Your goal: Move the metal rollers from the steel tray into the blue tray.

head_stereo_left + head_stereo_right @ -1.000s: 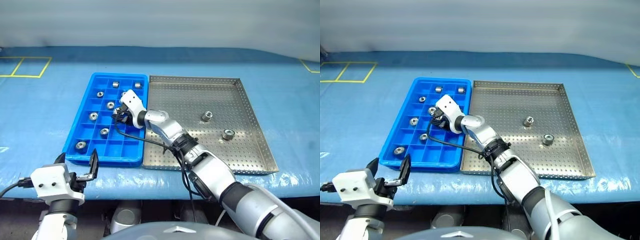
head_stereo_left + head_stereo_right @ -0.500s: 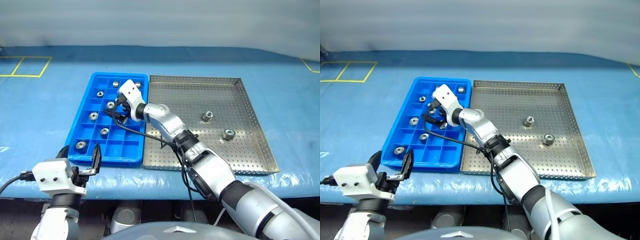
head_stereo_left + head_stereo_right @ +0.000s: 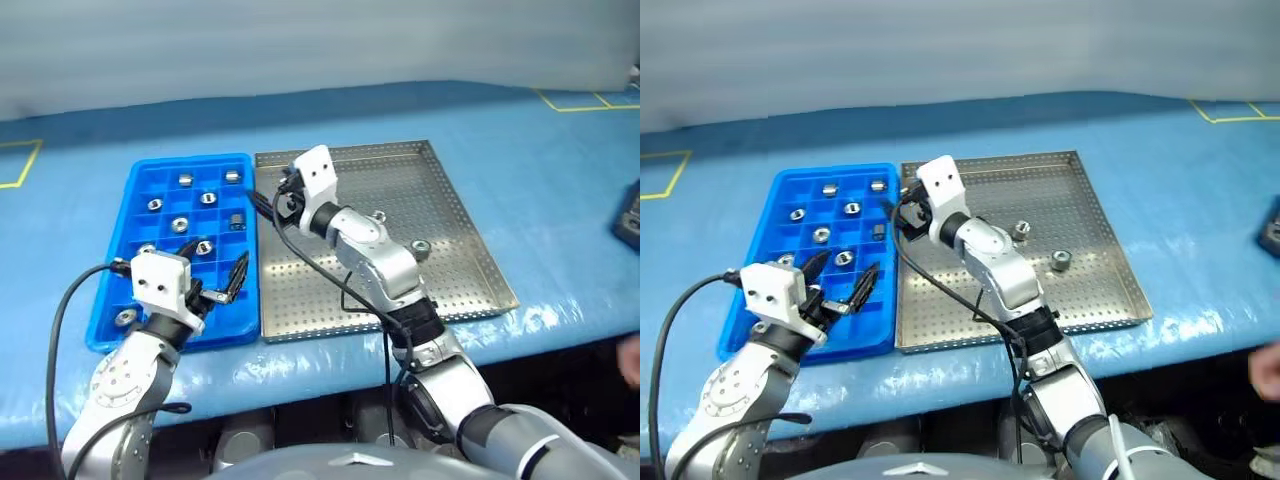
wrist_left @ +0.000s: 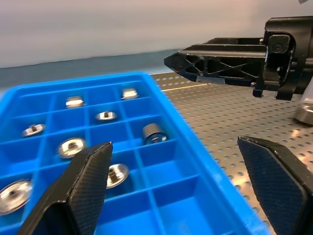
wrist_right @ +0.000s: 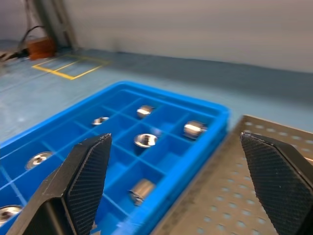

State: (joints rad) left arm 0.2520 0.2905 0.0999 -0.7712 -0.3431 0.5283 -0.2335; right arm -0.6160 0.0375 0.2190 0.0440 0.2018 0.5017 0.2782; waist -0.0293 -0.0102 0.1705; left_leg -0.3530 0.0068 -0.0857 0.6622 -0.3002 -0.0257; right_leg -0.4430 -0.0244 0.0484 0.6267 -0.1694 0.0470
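Note:
The blue tray (image 3: 110, 325) lies at the left with several metal rollers (image 3: 180, 223) in its compartments. Beside it on the right sits the steel tray (image 3: 470, 290), where two rollers (image 3: 380, 215) (image 3: 421, 247) rest on the perforated floor. My right gripper (image 3: 266, 199) hangs open and empty above the seam between the two trays, pointing toward the blue tray (image 5: 205, 110). My left gripper (image 3: 212, 268) is open and empty over the blue tray's near end. In the left wrist view the right gripper's black fingers (image 4: 220, 49) show above the steel tray (image 4: 230, 117).
A blue cover with yellow tape lines (image 3: 15, 165) spreads over the table. A dark object (image 3: 630, 215) lies at the far right edge. A person's hand (image 3: 1265, 372) shows at the lower right, off the table.
The camera has swung. My right gripper opened, left a roller in the blue tray, then rose and drew back toward the steel tray. My left gripper came up and forward over the blue tray.

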